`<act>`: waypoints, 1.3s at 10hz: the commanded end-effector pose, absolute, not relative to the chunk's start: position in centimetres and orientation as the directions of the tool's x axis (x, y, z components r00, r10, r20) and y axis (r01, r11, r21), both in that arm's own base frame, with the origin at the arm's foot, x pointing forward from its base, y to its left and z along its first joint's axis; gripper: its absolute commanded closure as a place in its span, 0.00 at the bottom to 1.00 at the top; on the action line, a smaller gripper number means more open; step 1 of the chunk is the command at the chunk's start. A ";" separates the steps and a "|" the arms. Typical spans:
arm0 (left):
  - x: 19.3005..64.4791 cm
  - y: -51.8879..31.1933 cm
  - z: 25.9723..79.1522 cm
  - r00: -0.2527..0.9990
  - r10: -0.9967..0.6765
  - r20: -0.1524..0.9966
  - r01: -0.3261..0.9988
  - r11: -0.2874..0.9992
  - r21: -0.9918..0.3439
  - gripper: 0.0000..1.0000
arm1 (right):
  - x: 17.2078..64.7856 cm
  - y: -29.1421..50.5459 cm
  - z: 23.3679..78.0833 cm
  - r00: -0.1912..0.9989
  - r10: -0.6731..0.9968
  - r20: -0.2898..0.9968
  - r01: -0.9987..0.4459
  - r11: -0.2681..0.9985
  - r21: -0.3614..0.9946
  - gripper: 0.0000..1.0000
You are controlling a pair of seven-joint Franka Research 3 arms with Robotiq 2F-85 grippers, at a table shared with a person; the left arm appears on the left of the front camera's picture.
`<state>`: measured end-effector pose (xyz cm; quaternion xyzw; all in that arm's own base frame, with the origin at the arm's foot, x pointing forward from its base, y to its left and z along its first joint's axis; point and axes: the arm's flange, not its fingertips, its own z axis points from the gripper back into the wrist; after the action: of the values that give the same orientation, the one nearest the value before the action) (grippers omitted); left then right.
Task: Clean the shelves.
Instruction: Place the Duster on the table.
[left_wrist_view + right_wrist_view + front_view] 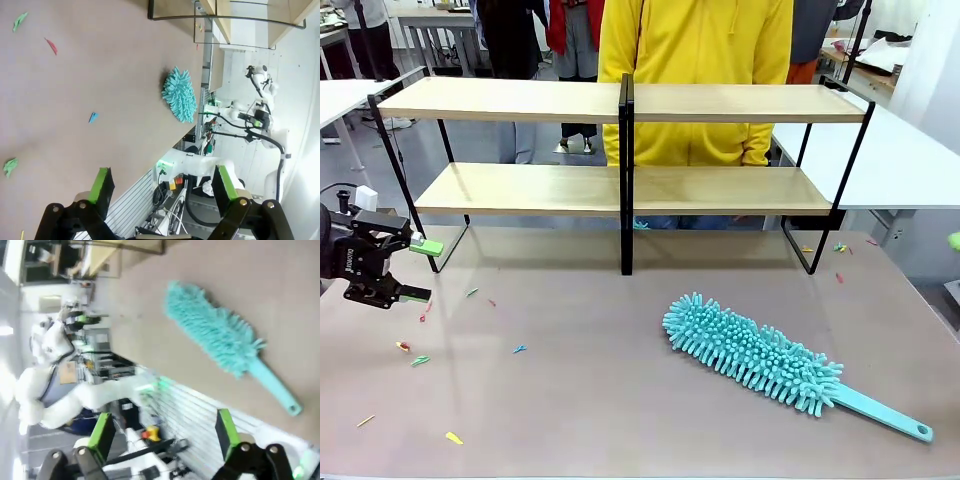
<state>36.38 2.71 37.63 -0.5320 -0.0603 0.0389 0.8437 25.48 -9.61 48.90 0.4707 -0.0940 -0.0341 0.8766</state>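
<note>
Shelves: the shelves (620,105) stand across the upper half of the front view, two long light wooden boards in a thin black frame with a black centre post; both boards are bare. In the left wrist view a corner of the shelves (220,20) shows at the top edge.
Duster: a teal duster (755,355) with a fluffy head lies on the table in the lower right of the front view, its flat handle pointing to the lower right corner — well apart from the shelves. The right wrist view shows the duster (220,335) from centre to right, lying free on the table surface.
Left gripper: the left gripper (420,270) sits at the left edge of the front view, jaws wide with nothing between them; the left wrist view has the left gripper (162,187) at the bottom, green pads spread apart.
Right gripper: the right gripper (162,432) rises from the bottom of its wrist view, pads wide apart and empty — the duster lies beyond them, untouched.
Table: the brown table (590,400) carries small coloured scraps (420,360) scattered at lower left.
Person: a person in a yellow top (695,70) stands behind the shelves at upper centre.
</note>
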 end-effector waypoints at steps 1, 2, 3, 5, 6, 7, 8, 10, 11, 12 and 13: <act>36.2 2.7 37.9 0.991 0.125 0.052 -0.006 0.429 -0.904 0.00 | 21.4 -4.5 46.8 0.942 -0.320 0.107 0.041 0.424 0.905 0.00; 36.2 2.7 37.9 0.991 0.125 0.052 -0.006 0.429 -0.904 0.00 | 25.5 -9.6 48.9 0.980 -0.148 0.133 -0.029 0.555 0.832 0.00; 36.2 2.7 37.9 0.991 0.125 0.052 -0.006 0.429 -0.904 0.00 | 25.5 -9.6 48.9 0.980 -0.148 0.133 -0.029 0.555 0.832 0.00; 36.2 2.7 37.9 0.991 0.125 0.052 -0.006 0.429 -0.904 0.00 | 25.5 -9.6 48.9 0.980 -0.148 0.133 -0.029 0.555 0.832 0.00; 36.2 2.7 37.9 0.991 0.125 0.052 -0.006 0.429 -0.904 0.00 | 25.5 -9.6 48.9 0.980 -0.148 0.133 -0.029 0.555 0.832 0.00; 36.2 2.7 37.9 0.991 0.125 0.052 -0.006 0.429 -0.904 0.00 | 25.5 -9.6 48.9 0.980 -0.148 0.133 -0.029 0.555 0.832 0.00; 36.2 2.7 37.9 0.991 0.125 0.052 -0.006 0.429 -0.904 0.00 | 25.5 -9.6 48.9 0.980 -0.148 0.133 -0.029 0.555 0.832 0.00; 36.2 2.7 37.9 0.991 0.125 0.052 -0.006 0.429 -0.904 0.00 | 25.5 -9.6 48.9 0.980 -0.148 0.133 -0.029 0.555 0.832 0.00; 36.2 2.7 37.9 0.991 0.125 0.052 -0.006 0.429 -0.904 0.00 | 25.5 -9.6 48.9 0.980 -0.148 0.133 -0.029 0.555 0.832 0.00; 36.2 2.7 37.9 0.991 0.125 0.052 -0.006 0.429 -0.904 0.00 | 25.5 -9.6 48.9 0.980 -0.148 0.133 -0.029 0.555 0.832 0.00; 36.2 2.7 37.9 0.991 0.125 0.052 -0.006 0.429 -0.904 0.00 | 25.5 -9.6 48.9 0.980 -0.148 0.133 -0.029 0.555 0.832 0.00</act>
<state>36.37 2.73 37.61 -0.5321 -0.0600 0.0392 0.8436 25.46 -9.32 48.80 0.4783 -0.0856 -0.0388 0.8731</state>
